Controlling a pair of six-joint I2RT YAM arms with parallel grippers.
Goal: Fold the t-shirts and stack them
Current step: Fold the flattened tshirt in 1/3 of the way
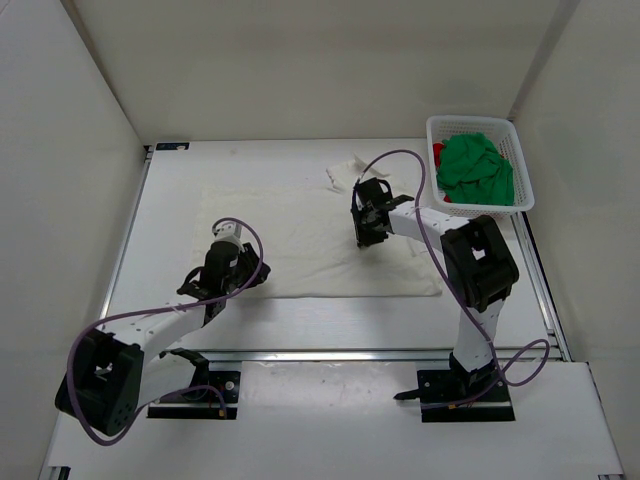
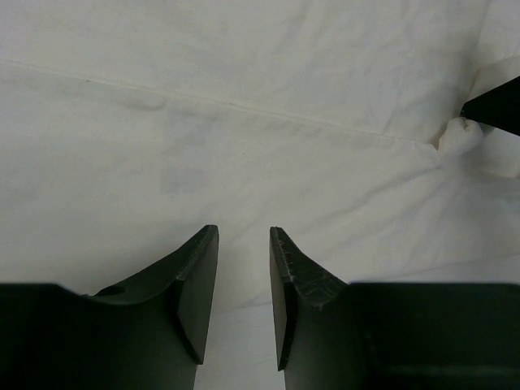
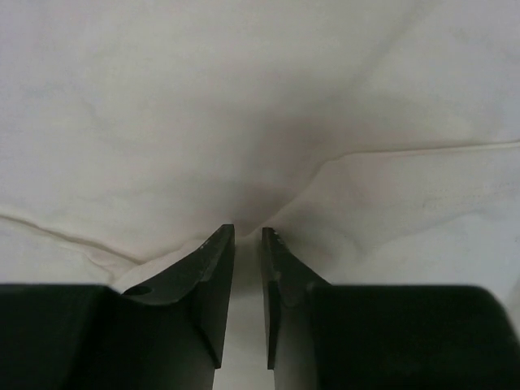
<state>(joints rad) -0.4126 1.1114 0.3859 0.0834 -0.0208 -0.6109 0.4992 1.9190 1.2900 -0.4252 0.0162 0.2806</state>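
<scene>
A cream-white t-shirt (image 1: 300, 255) lies spread flat in the middle of the table. My left gripper (image 1: 226, 243) is low over its left part. Its jaws (image 2: 244, 236) are open, with flat cloth (image 2: 244, 106) below and nothing between them. My right gripper (image 1: 362, 237) points down at the shirt's upper right part. Its jaws (image 3: 248, 231) stand a narrow gap apart, tips pressed against the cloth (image 3: 203, 106) where creases run together. A green t-shirt (image 1: 475, 170) lies bunched on a red one (image 1: 437, 155) in the basket.
The white mesh basket (image 1: 480, 122) stands at the back right corner, just behind the right arm. A sleeve of the white shirt (image 1: 345, 170) sticks out behind the right gripper. White walls close in the table on three sides.
</scene>
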